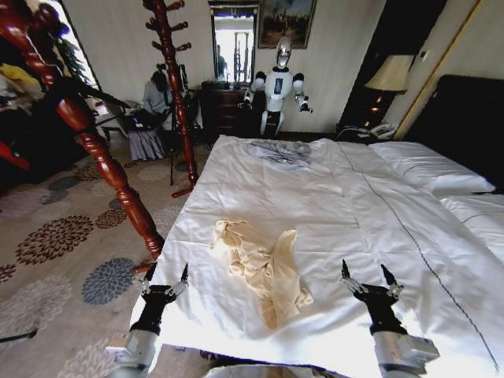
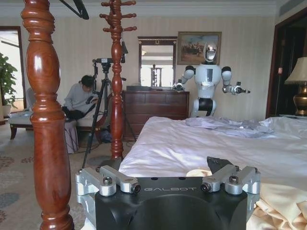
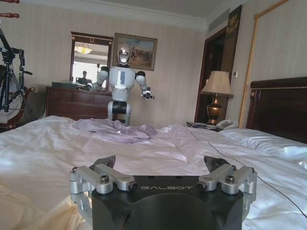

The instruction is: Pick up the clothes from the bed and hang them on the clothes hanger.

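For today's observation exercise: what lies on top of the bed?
On the bed lie the crumpled cream T-shirt near the foot, a grey garment at the far edge and white pillows. Whatever lies under the T-shirt is covered.

Cream-yellow T-shirt [image 1: 264,268] crumpled on the white bed [image 1: 354,205], near its foot edge; left gripper [image 1: 166,277] at the bed's left corner, fingers spread, touching nothing; right gripper [image 1: 368,278] over the duvet right of the shirt, likewise spread; grey garment [image 1: 279,152] at the far end; reddish-brown coat stand [image 1: 94,150] left of the bed
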Controlling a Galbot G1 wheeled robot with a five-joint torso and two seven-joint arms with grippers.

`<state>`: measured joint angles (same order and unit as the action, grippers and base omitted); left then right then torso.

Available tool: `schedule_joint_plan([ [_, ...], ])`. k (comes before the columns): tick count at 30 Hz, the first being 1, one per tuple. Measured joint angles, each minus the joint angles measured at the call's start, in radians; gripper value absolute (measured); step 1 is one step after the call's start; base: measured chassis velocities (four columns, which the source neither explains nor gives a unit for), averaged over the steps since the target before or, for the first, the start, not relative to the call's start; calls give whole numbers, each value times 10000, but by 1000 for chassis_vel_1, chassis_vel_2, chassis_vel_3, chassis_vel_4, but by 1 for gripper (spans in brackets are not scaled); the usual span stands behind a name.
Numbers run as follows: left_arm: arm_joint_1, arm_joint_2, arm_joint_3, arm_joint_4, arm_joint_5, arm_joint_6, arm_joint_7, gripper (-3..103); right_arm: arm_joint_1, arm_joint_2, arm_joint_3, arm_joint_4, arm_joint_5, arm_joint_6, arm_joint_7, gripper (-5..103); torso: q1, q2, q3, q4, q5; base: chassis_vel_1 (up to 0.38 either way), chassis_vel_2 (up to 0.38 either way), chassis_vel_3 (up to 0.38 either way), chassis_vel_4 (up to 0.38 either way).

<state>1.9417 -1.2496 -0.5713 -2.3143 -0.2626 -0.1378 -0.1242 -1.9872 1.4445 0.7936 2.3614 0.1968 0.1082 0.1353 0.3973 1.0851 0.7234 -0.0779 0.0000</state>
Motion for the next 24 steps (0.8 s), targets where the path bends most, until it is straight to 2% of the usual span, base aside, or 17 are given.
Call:
schedule_joint_plan([
  [8, -126, 95, 76, -4, -36, 124, -30, 100, 55, -36, -18, 1, 7, -363, 334, 100, 0, 0, 0, 0, 0, 0, 0, 0, 0],
  [18, -359, 96, 124, 86, -284, 335, -162, 100, 80, -45, -27, 1, 32, -406, 333, 100, 0, 0, 0, 1, 0, 0, 0, 0, 0],
  [24, -765, 270, 223, 195, -780, 682, -533, 100, 79, -1, -55, -39, -29, -407, 354, 100, 0, 0, 0, 0, 0, 0, 0, 0, 0],
])
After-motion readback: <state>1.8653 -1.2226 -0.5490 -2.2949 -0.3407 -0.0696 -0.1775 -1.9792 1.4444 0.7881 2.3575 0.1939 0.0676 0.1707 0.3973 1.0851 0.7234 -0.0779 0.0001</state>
